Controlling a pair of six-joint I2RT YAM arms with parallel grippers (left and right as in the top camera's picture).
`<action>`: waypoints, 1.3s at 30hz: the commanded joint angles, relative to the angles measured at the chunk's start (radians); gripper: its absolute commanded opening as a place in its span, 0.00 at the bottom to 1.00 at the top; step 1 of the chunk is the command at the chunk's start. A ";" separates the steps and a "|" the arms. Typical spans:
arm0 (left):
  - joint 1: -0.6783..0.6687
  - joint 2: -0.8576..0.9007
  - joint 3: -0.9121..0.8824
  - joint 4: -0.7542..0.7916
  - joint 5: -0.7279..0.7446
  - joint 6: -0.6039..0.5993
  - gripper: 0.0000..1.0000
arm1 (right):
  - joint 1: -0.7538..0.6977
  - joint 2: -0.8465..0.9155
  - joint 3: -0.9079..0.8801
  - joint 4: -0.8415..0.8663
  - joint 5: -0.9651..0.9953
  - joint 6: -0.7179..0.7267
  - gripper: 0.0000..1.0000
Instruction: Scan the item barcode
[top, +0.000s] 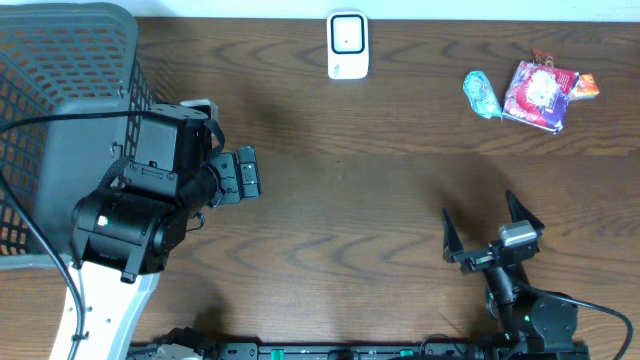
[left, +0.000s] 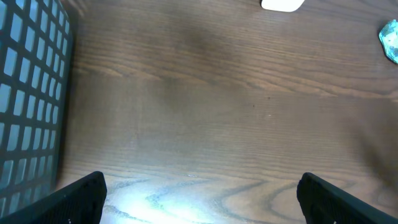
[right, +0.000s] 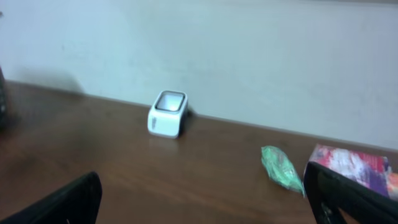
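Observation:
At the table's far edge a white barcode scanner (top: 348, 45) stands upright; the right wrist view has the scanner (right: 168, 114) against the wall. At the back right lie a teal packet (top: 481, 94) (right: 282, 167), a pink-red packet (top: 540, 95) (right: 354, 165) and a small orange item (top: 586, 87). My left gripper (top: 238, 175) (left: 202, 202) hovers open over bare wood beside the basket, holding nothing. My right gripper (top: 485, 225) (right: 205, 199) is open near the front right, empty, well short of the packets.
A grey mesh basket (top: 60, 100) (left: 31, 93) fills the left end of the table, just left of my left arm. A pale wall (right: 249, 50) runs behind the scanner. Dark wood tabletop (top: 350, 210) stretches between the two arms.

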 joint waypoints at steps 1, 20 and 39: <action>0.003 -0.001 0.008 -0.002 -0.013 0.006 0.98 | 0.013 -0.010 -0.059 0.084 0.048 -0.004 0.99; 0.003 -0.001 0.008 -0.002 -0.013 0.006 0.98 | -0.085 -0.010 -0.124 -0.004 0.086 0.009 0.99; 0.003 -0.001 0.008 -0.002 -0.013 0.006 0.98 | -0.085 -0.010 -0.123 -0.016 0.193 0.092 0.99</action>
